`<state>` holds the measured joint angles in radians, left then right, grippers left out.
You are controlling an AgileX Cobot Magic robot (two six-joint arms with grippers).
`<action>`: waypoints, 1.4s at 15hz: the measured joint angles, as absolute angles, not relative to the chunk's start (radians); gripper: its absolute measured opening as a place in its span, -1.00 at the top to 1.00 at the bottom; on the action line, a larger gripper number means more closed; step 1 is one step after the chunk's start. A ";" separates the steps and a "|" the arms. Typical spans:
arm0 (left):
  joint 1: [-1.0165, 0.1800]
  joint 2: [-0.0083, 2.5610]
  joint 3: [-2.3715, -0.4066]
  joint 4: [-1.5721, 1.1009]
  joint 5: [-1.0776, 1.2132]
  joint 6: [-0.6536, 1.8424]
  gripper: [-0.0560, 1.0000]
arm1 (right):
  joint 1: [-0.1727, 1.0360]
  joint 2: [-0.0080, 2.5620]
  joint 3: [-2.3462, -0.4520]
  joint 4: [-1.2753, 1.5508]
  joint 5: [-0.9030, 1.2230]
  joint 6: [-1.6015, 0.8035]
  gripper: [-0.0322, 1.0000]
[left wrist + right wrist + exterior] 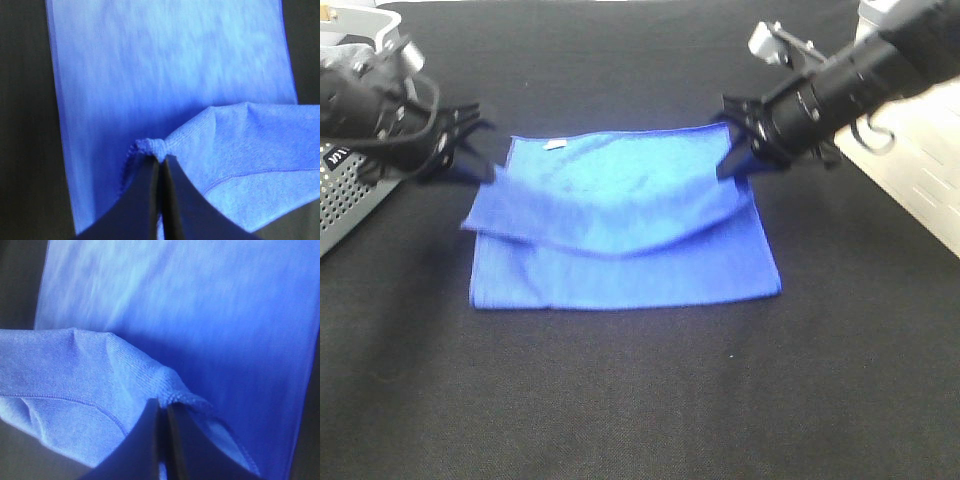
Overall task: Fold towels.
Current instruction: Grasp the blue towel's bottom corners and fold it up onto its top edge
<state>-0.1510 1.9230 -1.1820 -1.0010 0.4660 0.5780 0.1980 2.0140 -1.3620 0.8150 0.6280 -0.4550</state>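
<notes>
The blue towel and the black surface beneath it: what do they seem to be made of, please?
The blue towel looks like soft, matte microfibre: fine ribbed pile and a stitched hem show close up. The black surface looks like matte cloth or felt, no shine; weave unclear.

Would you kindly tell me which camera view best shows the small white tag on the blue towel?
The exterior high view: the white tag lies in plain sight near the far edge of the blue towel. The wrist views show no tag, only its cloth pinched in the left gripper and the right gripper.
</notes>
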 joint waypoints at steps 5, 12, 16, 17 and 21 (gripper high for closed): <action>-0.151 2.139 -1.518 -0.950 0.368 0.569 0.89 | 0.102 2.302 -1.846 0.700 0.728 -0.406 0.94; -0.151 2.387 -1.818 -0.939 0.292 0.609 0.89 | 0.093 2.588 -2.205 0.639 0.729 -0.408 0.94; -0.151 2.474 -1.885 -0.933 0.264 0.622 0.69 | 0.093 2.656 -2.281 0.605 0.721 -0.408 0.74; -0.151 2.478 -1.885 -0.933 0.264 0.623 0.43 | 0.093 2.656 -2.285 0.601 0.728 -0.405 0.42; -0.134 2.443 -1.885 -0.932 0.334 0.621 -0.44 | 0.093 2.636 -2.324 0.570 0.915 -0.383 -0.60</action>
<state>-0.1340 2.4430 -1.8850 -0.9320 0.3340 0.6210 0.0930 2.6360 -2.3240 0.5700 0.9150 -0.3830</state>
